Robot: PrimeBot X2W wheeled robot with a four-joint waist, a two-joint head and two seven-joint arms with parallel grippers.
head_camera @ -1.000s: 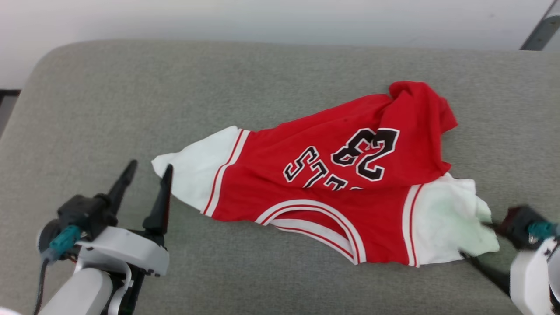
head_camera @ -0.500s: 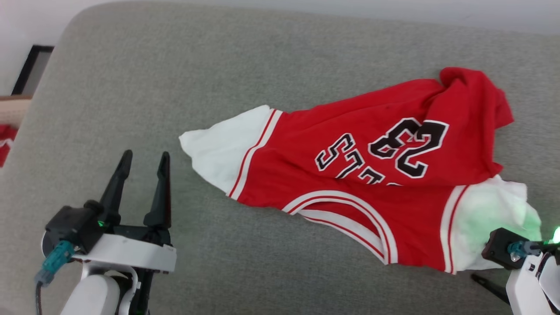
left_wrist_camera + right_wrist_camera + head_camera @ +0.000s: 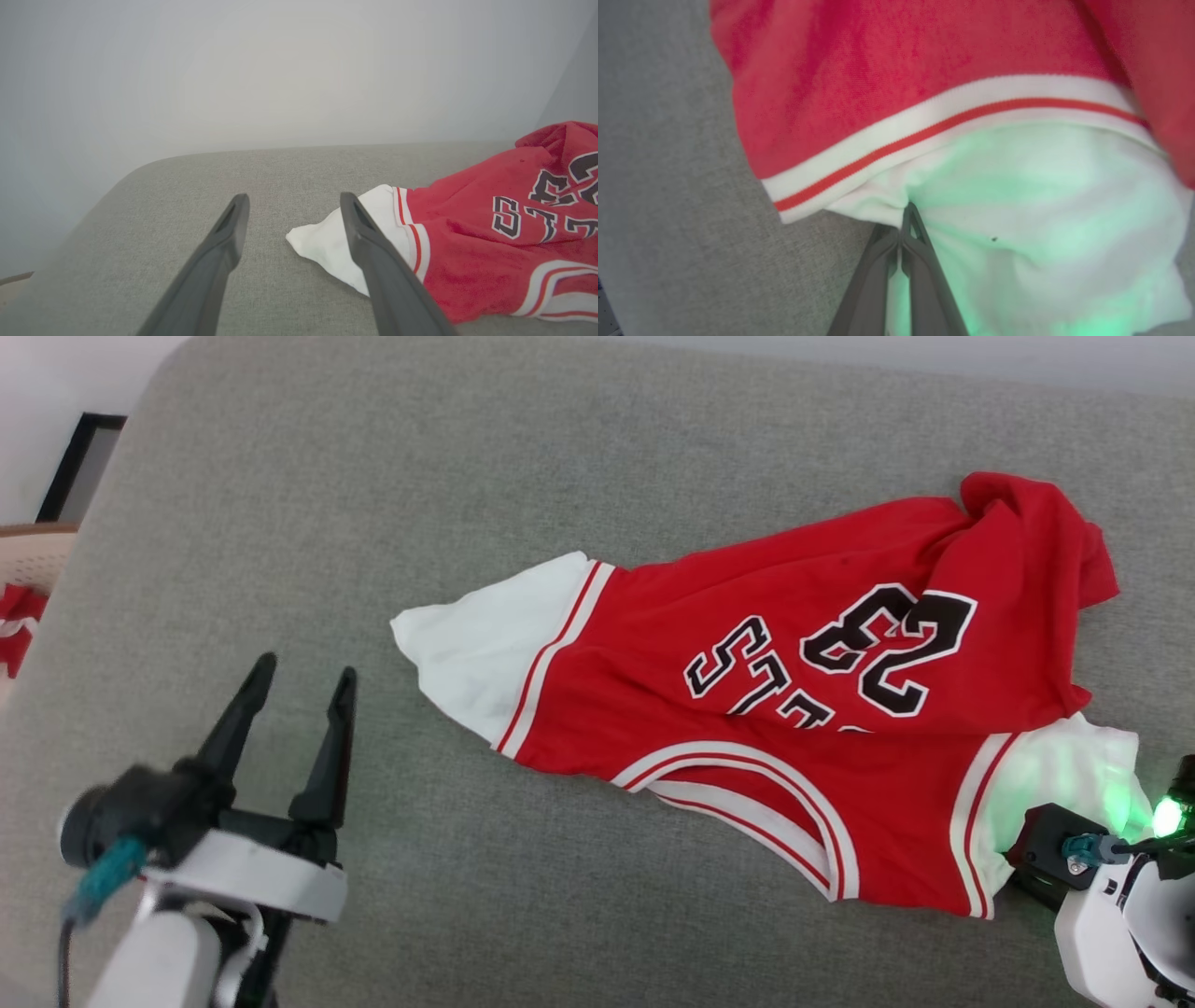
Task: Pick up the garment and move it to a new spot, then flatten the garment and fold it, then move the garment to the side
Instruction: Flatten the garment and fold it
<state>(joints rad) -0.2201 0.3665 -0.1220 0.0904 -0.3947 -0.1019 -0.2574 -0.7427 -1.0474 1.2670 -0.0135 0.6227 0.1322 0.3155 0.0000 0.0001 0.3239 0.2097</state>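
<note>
Plainly, we see the garment (image 3: 747, 644) lying rumpled across the right half of the grey upholstered bench (image 3: 373, 476), its black lettering and number 23 face up and its far end bunched into a heap. Our right gripper (image 3: 908, 209) has its two fingers pressed together on the near edge of the right white sleeve (image 3: 1064, 775), where the cloth puckers at the tips; a green glow tints that sleeve. Our left gripper (image 3: 306, 665) hangs over bare bench with its fingers spread apart, near the left white sleeve (image 3: 476, 644) but not touching it. At the far left edge, beyond the bench, we make out a pale perforated rim (image 3: 37, 546), perhaps a basket, with a scrap of red cloth (image 3: 14, 621) just beside it; we cannot tell whether the scrap lies inside.
</note>
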